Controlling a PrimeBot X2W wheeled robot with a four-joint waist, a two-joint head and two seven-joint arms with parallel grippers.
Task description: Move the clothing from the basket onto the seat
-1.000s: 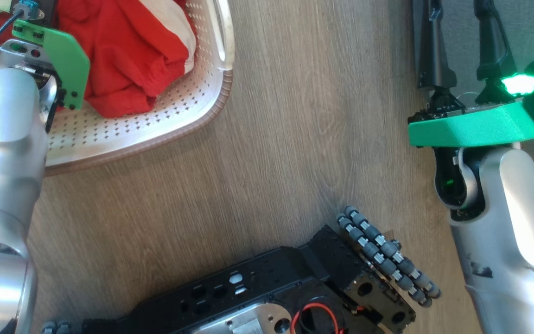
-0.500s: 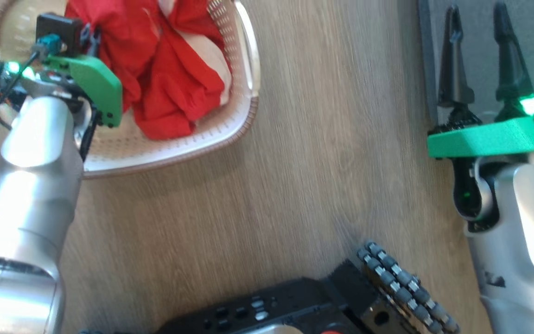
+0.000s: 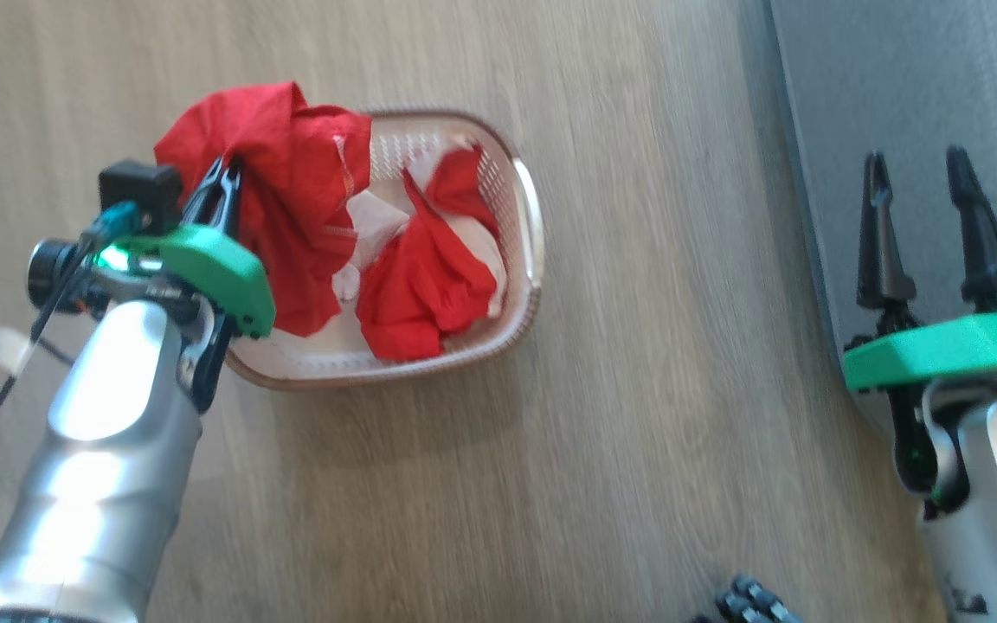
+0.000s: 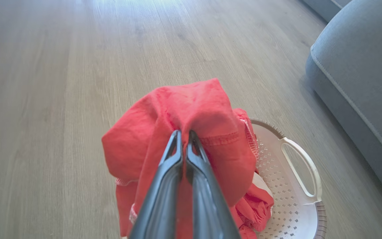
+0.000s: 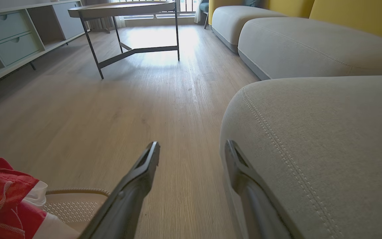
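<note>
- Head cam, looking down at a wood floor: the left gripper, upper left of frame, has its jaws pinched nearly together on a bunch of the clothing.
- The held piece is red fabric w/ white trim. It drapes over the fingertips and hangs downward, long axis approx. vertical. Can't tell if its tail is clear of the basket.
- A second red-and-white heap lies inside the basket, centre of frame.
- The seat fills the upper right; its near edge runs top to bottom of frame.
- Key relation: from the loaded gripper the seat lies toward frame right, past the basket and a strip of bare floor, well apart.
- The right gripper is spread wide and empty, hovering over the seat's edge. It's nearer the seat, but the left arm has the load.
</note>
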